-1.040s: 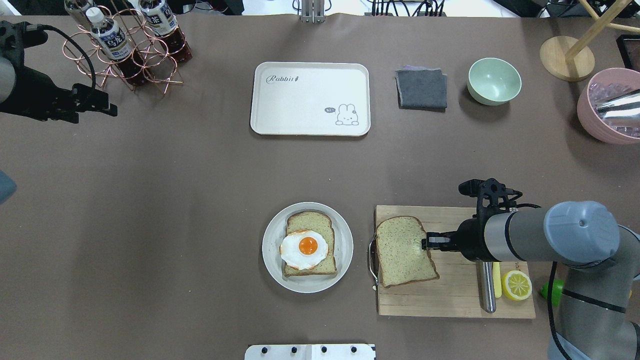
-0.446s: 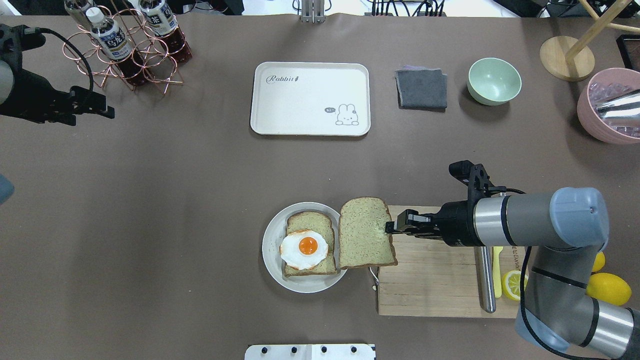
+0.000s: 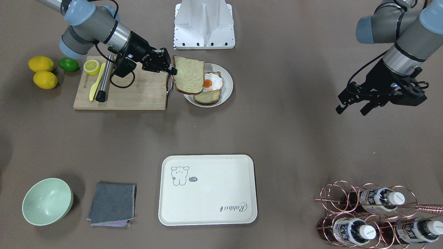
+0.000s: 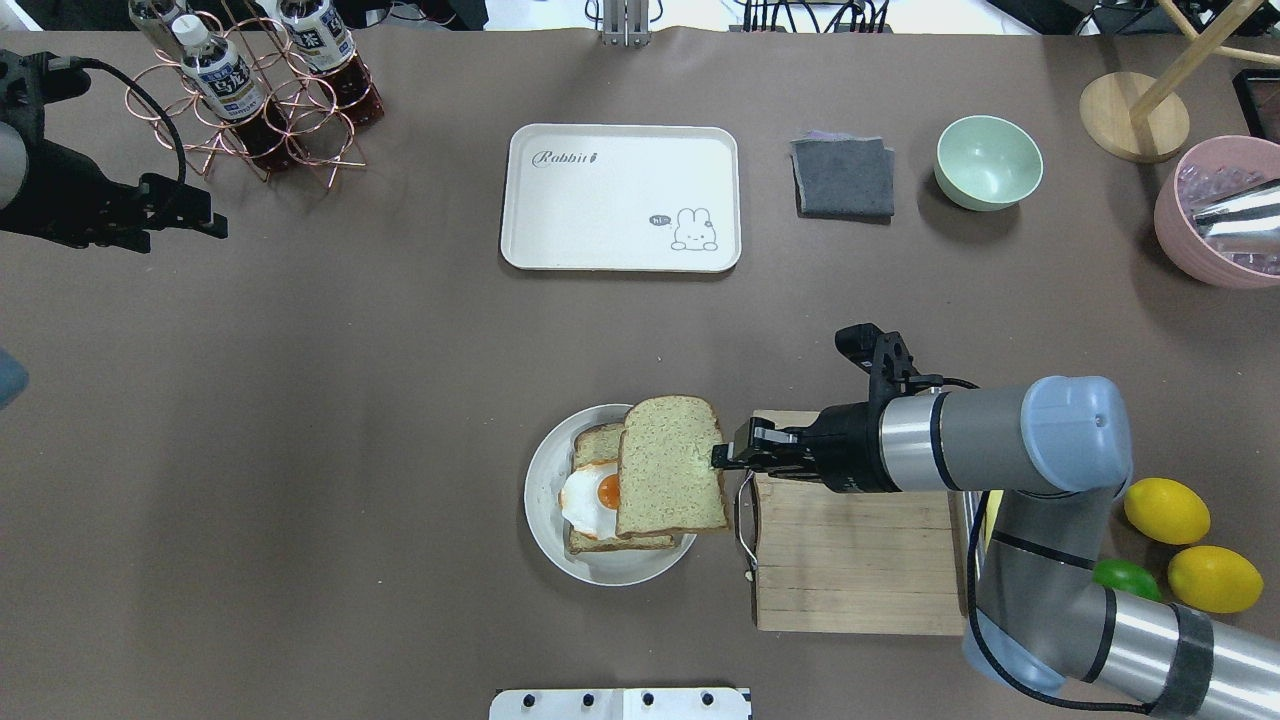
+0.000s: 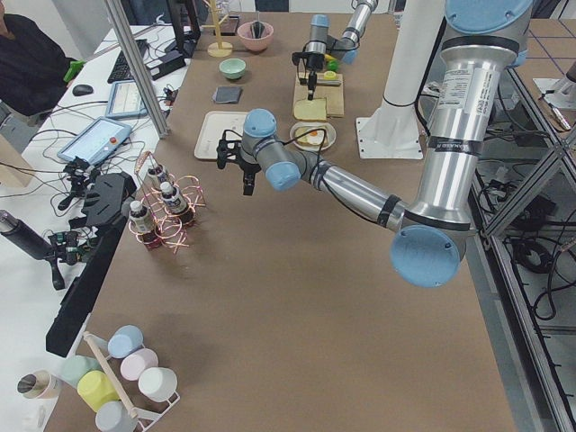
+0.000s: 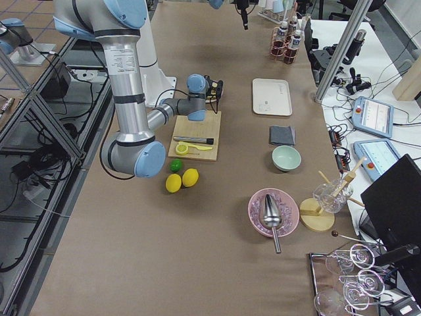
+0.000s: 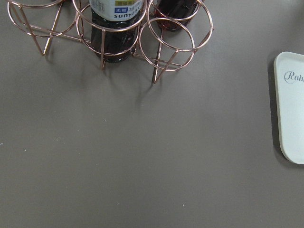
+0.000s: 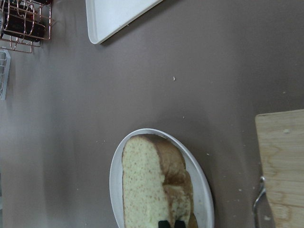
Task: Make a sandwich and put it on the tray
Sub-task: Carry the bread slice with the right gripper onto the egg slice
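Overhead exterior shows the right gripper (image 4: 718,459) closed on the right edge of a bread slice (image 4: 672,465), its fingers pinching the crust about midway along. This held slice hangs above the plate (image 4: 541,505). It covers the right part of the lower slice (image 4: 597,441) and half of the egg (image 4: 588,498), whose yolk peeks out at its left edge. Its near right corner reaches past the plate's rim, over the gap beside the board (image 4: 860,560), and whether it touches the egg cannot be told. The right forearm lies level over the board's far edge.

A wide stretch of brown table (image 4: 400,350) separates the plate from the tray (image 4: 620,197), which sits well apart at the far side. A grey cloth (image 4: 843,178) and a green bowl (image 4: 988,162) lie to the tray's right, each apart from its edge.

The left gripper (image 3: 353,108) hovers over the table's left end, fingers spread and holding nothing, near the copper bottle rack (image 4: 255,95) but not touching it.
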Robot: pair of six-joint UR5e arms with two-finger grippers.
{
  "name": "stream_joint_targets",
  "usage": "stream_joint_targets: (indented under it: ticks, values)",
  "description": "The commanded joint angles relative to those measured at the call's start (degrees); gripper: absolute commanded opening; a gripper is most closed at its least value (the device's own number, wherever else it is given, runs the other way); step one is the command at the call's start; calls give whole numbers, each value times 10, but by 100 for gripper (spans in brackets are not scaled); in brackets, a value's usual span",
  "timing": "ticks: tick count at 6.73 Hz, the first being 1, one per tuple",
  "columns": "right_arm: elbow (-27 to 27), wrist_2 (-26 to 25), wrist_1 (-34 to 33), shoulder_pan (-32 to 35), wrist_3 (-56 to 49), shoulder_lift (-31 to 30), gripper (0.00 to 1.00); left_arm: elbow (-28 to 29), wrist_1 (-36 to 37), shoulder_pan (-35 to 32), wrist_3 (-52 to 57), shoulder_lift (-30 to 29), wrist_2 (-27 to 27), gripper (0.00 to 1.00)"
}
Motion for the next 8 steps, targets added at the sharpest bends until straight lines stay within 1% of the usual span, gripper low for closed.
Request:
stream_joint_targets:
  ticks: [1,2,4,7,8]
  values:
    - [-28,-30,-2,-26,1,38,0,0,-1,0,0,6,0,98]
    - [-45,-36,-3,-29,1,58,0,2,-2,0,0,6,0,98]
    - [-69,-40,-3,-30,1,78,0,2,-1,0,-1,6,0,98]
    - [-78,-41,1,-39,0,59,0,0,-1,0,-2,5,0,98]
    - [-83,-51,0,-44,0,59,0,1,-1,1,-3,5,0,98]
